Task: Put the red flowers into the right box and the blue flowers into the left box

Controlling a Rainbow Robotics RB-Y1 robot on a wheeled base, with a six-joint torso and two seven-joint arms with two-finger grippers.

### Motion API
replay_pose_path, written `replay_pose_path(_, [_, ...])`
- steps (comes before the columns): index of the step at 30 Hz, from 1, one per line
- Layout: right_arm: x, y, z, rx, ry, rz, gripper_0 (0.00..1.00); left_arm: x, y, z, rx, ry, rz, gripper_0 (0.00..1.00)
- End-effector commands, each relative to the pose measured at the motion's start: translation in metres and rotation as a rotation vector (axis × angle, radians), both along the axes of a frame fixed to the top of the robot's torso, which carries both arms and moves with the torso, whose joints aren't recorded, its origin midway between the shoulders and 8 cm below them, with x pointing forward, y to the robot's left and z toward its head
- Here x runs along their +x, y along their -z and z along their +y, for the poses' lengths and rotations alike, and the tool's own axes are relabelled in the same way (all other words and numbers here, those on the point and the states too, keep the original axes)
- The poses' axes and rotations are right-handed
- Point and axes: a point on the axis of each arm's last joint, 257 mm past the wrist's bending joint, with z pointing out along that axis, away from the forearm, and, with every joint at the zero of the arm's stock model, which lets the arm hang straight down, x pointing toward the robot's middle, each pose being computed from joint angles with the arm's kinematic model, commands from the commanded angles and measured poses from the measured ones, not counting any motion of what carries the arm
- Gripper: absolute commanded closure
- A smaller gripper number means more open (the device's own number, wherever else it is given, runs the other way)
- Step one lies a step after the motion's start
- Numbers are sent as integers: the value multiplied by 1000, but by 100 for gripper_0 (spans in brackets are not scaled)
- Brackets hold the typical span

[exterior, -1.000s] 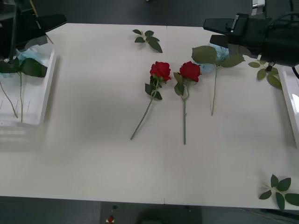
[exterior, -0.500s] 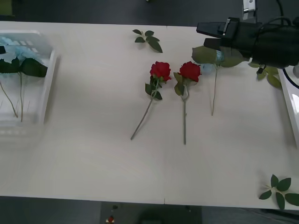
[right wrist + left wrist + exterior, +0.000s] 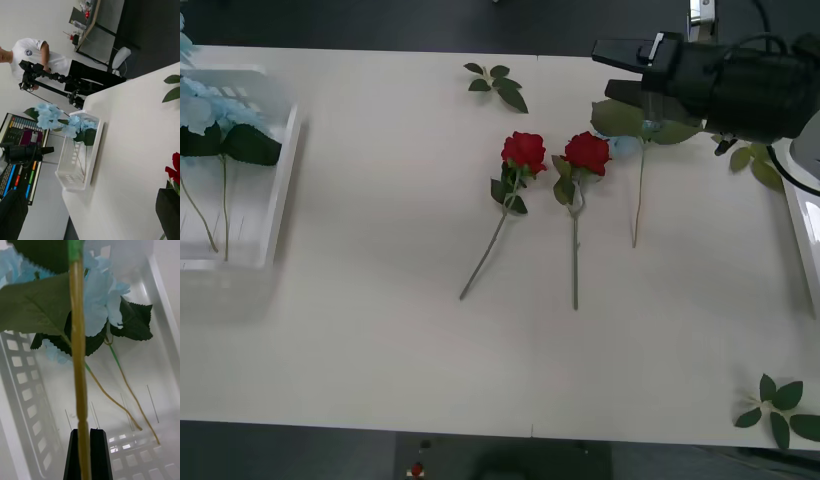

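Two red flowers (image 3: 524, 152) (image 3: 587, 152) lie side by side at mid-table, stems toward me. A blue flower's stem (image 3: 638, 200) lies just right of them. Its head and leaves sit under my right gripper (image 3: 612, 70), which hovers open with nothing between its black fingers. My left gripper (image 3: 85, 453) is shut on the thin stem of a blue flower (image 3: 99, 296) held over the left box (image 3: 22, 397). More blue flowers (image 3: 210, 110) lie in the left box (image 3: 285, 180) at the table's left edge. The right box (image 3: 805, 225) is a white sliver at the right edge.
Flowerless leaf sprigs lie at the far middle (image 3: 498, 85), beside the right box (image 3: 758, 162) and at the near right corner (image 3: 780, 405). A person with a camera rig stands beyond the left box in the right wrist view.
My left arm has drawn back out of the front view, uncovering the left box. My right gripper has moved left over the blue flower's head on the table.
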Motion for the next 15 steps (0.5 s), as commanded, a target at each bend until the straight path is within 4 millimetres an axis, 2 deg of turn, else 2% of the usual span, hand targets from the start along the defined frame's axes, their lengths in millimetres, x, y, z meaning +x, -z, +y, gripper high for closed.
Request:
replay_pose_path(1, [4, -28, -6, 34, 10, 7, 0, -10, -5, 27, 23, -46, 7, 100])
replay_pose_path(3, [6, -26, -8, 24, 17, -1, 0, -10, -1, 26, 8, -54, 11, 100])
replay_pose_path(9, [16, -15, -19, -105, 28, -182, 0, -5, 1, 18, -31, -59, -4, 100])
replay_pose_path(15, [33, -1, -25, -174, 52, -282, 0, -3, 36, 18, -70, -117, 4, 100])
